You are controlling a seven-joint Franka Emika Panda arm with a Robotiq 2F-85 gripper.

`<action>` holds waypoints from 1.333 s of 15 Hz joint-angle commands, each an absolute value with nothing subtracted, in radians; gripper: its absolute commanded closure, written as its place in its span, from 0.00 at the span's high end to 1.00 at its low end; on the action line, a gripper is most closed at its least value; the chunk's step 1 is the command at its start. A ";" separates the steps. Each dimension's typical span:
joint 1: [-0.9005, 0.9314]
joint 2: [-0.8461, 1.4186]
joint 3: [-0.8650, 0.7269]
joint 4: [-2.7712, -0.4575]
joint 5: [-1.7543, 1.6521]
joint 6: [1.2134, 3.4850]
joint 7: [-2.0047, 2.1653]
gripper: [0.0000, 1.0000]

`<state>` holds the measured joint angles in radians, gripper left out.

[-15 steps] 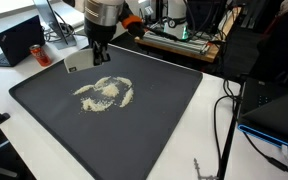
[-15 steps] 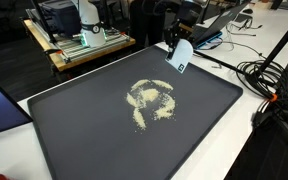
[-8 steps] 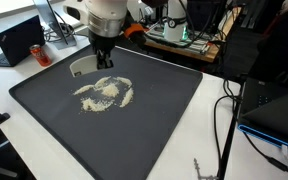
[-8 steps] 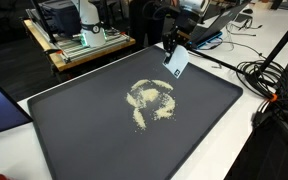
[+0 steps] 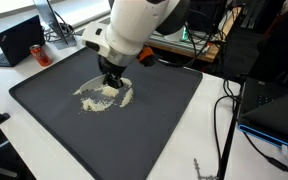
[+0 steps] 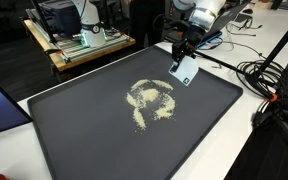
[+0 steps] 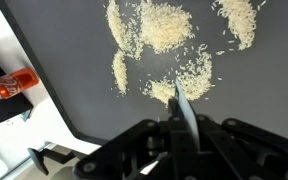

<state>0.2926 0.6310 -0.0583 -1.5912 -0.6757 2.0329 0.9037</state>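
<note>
Scraper (image 6: pixel 185 71) — in pincer (image 6: pixel 181 54) — near rice (image 6: pixel 150 99)

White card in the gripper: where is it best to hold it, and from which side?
By its upper edge, from above: the white card is thin and flat and hangs over the mat, so the jaws pinch its two faces, lower edge free.

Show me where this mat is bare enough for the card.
Bare: the mat between the rice and its near edge, and the strip toward the cables. Crowded: the rice patch, and round the laptop past the far edge.
</note>
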 commanded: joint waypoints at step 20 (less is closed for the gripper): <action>0.284 0.746 -0.004 -1.469 -0.606 2.037 0.723 0.01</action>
